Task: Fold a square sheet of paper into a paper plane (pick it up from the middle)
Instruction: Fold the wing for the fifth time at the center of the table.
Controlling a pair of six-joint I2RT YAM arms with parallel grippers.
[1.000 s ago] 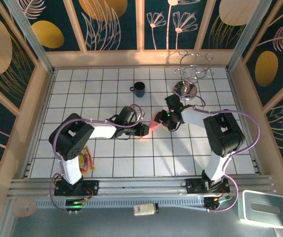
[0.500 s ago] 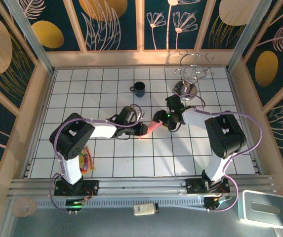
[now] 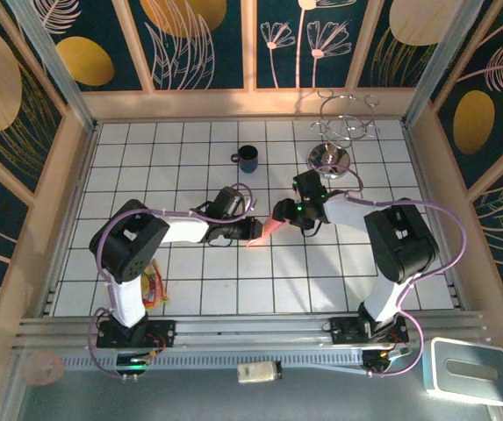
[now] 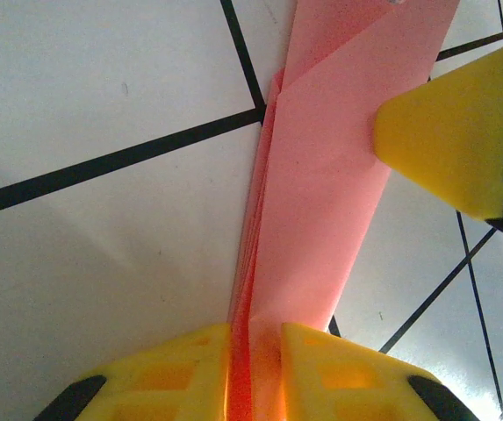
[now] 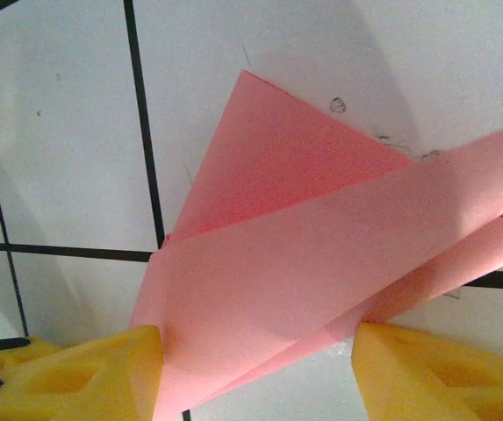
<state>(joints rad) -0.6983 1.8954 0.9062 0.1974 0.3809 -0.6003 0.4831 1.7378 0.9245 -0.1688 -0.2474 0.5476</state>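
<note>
Mid-table on the table [image 3: 190,167] of glossy white tiles ruled with black lines: the paper plane [image 3: 266,229], matte pink-red, folded into a narrow layered wedge with crisp creases. Straddled at its near-left tip by the left gripper [image 3: 253,231] [image 4: 255,355], blocky yellow pads still a little apart over the stacked layers [image 4: 321,175]. Straddled at the far-right end by the right gripper [image 3: 283,213] [image 5: 255,360], jaws spread apart, loose flaps [image 5: 304,254] fanned between them. Too small from above to read the folds. Cut off by the frame edges in both wrist views.
</note>
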